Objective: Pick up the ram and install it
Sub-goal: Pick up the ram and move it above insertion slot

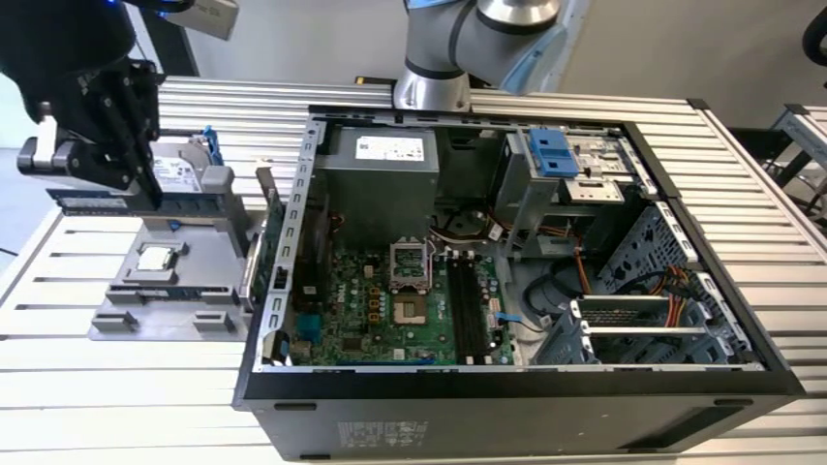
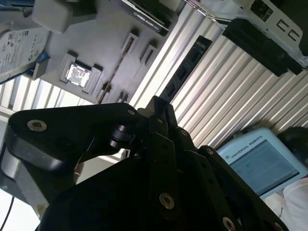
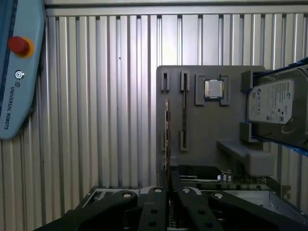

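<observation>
My black gripper hangs at the exterior view's far left, above the grey parts holder. It is shut on the ram, a long dark green stick that lies level under the fingers. In the first wrist view the ram is edge-on, a thin strip running out from between the fingers. The second wrist view shows the ram from its flat side, with black chips in a row, reaching out from the gripper. The open computer case with its green motherboard lies to the exterior view's right.
On the holder sit a square silver processor and a silver hard drive with blue brackets. Two long black memory slots run along the motherboard. A blue-grey control tablet lies on the ribbed metal table.
</observation>
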Robot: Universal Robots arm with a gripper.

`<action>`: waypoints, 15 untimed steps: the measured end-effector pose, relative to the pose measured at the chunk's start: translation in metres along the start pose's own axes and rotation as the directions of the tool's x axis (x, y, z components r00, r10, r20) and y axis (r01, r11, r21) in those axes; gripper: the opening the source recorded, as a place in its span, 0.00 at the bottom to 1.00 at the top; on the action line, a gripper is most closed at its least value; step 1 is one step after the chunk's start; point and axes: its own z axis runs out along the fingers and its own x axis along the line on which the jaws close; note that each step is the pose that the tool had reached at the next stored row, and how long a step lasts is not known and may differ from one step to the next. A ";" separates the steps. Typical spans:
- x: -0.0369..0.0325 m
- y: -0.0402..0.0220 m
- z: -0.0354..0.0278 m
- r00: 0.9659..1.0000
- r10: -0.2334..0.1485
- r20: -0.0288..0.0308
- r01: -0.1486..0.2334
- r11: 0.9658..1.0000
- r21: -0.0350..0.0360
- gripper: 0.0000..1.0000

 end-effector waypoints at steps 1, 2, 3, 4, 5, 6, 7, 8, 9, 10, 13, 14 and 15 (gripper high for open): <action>0.0000 -0.0021 0.0000 1.000 0.000 0.000 0.000 1.000 0.000 0.00; -0.0001 -0.0039 0.0000 1.000 0.000 0.000 0.000 1.000 0.000 0.00; -0.0001 -0.0057 -0.0001 1.000 0.000 0.000 0.000 1.000 0.000 0.00; -0.0001 -0.0076 -0.0001 1.000 0.000 0.000 0.000 1.000 0.000 0.00; -0.0002 -0.0095 -0.0001 1.000 0.000 0.000 0.000 1.000 0.000 0.00; -0.0002 -0.0115 -0.0001 1.000 0.000 0.000 0.000 1.000 0.000 0.00; -0.0002 -0.0134 -0.0001 1.000 0.000 0.000 0.000 1.000 0.000 0.00; -0.0003 -0.0155 -0.0002 1.000 0.000 0.000 0.000 1.000 0.000 0.00; -0.0003 -0.0176 -0.0002 1.000 0.000 0.000 0.000 1.000 -0.001 0.00; -0.0003 -0.0199 -0.0002 1.000 0.000 0.000 0.000 1.000 -0.001 0.00; -0.0005 -0.0267 -0.0003 1.000 0.000 0.000 0.000 1.000 -0.001 0.00; -0.0005 -0.0291 -0.0004 1.000 0.000 0.000 0.000 1.000 -0.001 0.00; -0.0005 -0.0313 -0.0004 1.000 0.000 0.000 0.000 1.000 -0.001 0.00</action>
